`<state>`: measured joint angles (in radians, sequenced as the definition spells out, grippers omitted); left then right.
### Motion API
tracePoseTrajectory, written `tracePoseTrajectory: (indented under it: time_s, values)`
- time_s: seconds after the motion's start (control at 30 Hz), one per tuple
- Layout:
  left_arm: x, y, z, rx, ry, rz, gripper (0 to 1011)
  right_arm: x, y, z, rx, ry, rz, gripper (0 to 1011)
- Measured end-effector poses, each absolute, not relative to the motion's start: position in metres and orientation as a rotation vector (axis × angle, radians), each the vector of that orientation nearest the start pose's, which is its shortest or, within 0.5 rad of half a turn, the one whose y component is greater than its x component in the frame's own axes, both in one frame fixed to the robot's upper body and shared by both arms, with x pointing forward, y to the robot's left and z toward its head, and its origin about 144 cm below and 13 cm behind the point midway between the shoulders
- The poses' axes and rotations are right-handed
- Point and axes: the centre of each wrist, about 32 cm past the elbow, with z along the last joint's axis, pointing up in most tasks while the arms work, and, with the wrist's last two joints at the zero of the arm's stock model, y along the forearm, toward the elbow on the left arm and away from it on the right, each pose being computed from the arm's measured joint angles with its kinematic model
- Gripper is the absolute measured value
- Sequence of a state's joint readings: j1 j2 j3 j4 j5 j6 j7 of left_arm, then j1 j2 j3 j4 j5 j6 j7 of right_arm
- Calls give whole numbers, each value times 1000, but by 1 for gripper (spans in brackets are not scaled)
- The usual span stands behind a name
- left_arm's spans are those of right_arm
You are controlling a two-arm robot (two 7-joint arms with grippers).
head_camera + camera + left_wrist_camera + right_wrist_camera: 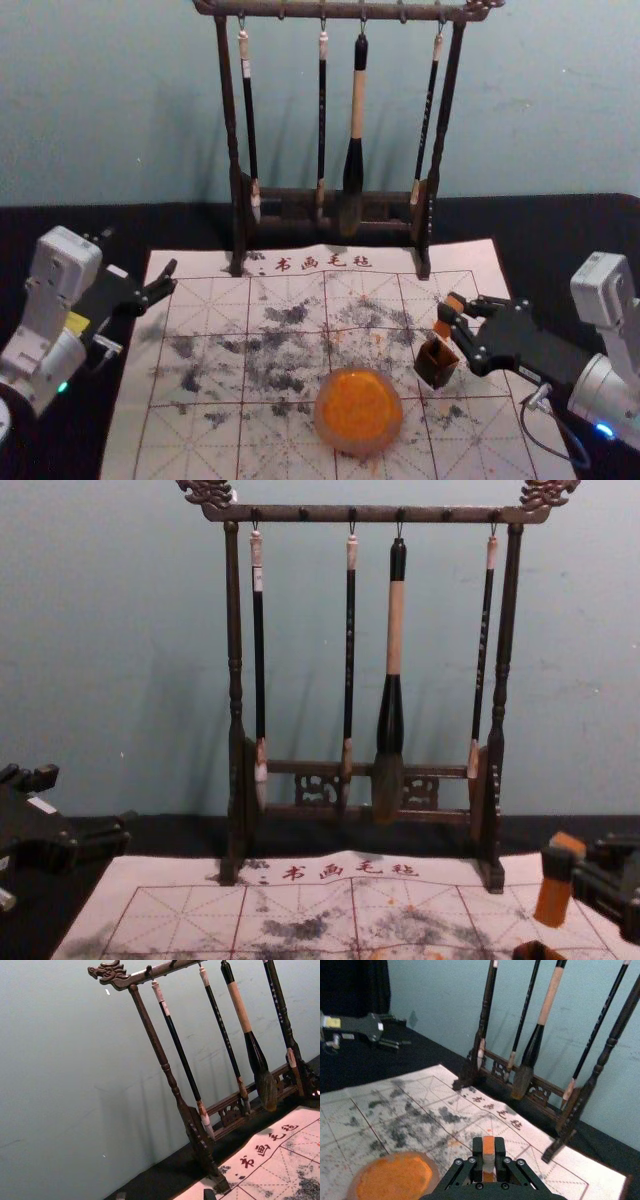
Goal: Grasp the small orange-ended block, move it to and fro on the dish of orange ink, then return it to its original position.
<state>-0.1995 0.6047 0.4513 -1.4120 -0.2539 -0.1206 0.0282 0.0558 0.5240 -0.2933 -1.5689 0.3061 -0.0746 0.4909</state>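
My right gripper is shut on the orange-ended block, held just above and behind the small dark square holder. From the right wrist, the gripper pinches the block's pale middle, with the block's orange end showing between the fingers. In the chest view the block hangs slightly tilted above the holder. The round dish of orange ink lies left of the holder. Over the mat's left edge, my left gripper stays parked and open; its tips show in its wrist view.
A dark wooden rack with several hanging brushes stands at the mat's back edge. The white gridded mat, stained with grey ink, lies on a black-covered table. A wall rises behind.
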Motion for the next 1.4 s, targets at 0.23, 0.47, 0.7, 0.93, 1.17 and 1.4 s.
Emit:
tracePoseTrajectory:
  time_s: [0.23, 0.47, 0.7, 0.93, 1.17, 1.4]
  values:
    - [489, 310, 1140, 304, -285, 1248, 1001, 466, -289, 1160, -163, -92, -770, 101]
    - [489, 310, 1140, 304, -285, 1248, 1001, 467, -276, 1162, -175, -63, -698, 103]
    - [489, 310, 1140, 304, -285, 1248, 1001, 464, -264, 1163, -204, -59, -626, 101]
    - [489, 310, 1140, 304, -285, 1248, 1001, 460, -254, 1162, -244, -67, -549, 103]
    - [489, 310, 1140, 304, -285, 1248, 1001, 459, -247, 1160, -269, -74, -492, 103]
    - [489, 310, 1140, 304, -285, 1248, 1001, 461, -240, 1157, -285, -70, -459, 103]
